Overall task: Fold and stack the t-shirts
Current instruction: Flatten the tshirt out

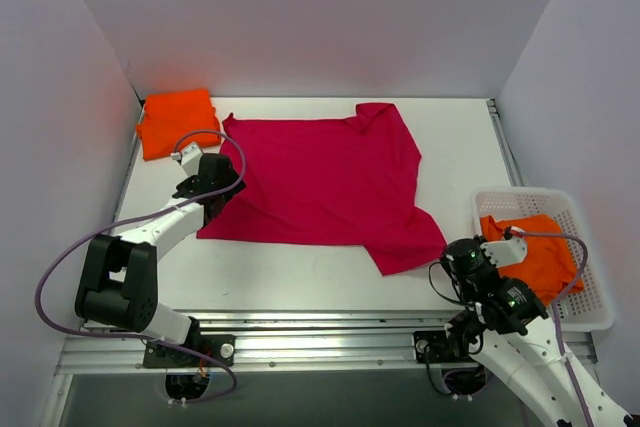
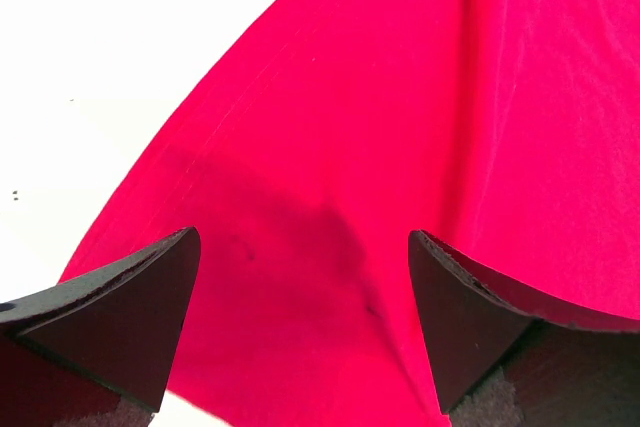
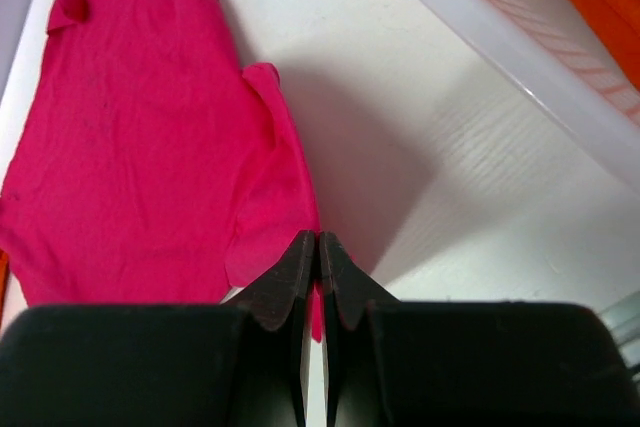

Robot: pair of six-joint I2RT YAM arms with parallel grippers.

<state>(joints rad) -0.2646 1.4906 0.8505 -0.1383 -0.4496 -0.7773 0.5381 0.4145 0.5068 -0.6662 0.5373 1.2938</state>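
A crimson-pink t-shirt lies spread over the middle of the table, one sleeve toward the front right. My left gripper hovers over its front-left corner, open, with the pink cloth beneath and between the fingers. My right gripper is shut on the edge of the front-right sleeve, the pink cloth clamped between its tips. A folded orange t-shirt rests at the back left corner. Another orange t-shirt lies crumpled in the basket.
A white mesh basket stands at the right edge of the table, close behind my right arm; its wall shows in the right wrist view. White walls enclose the table on the left, the back and the right.
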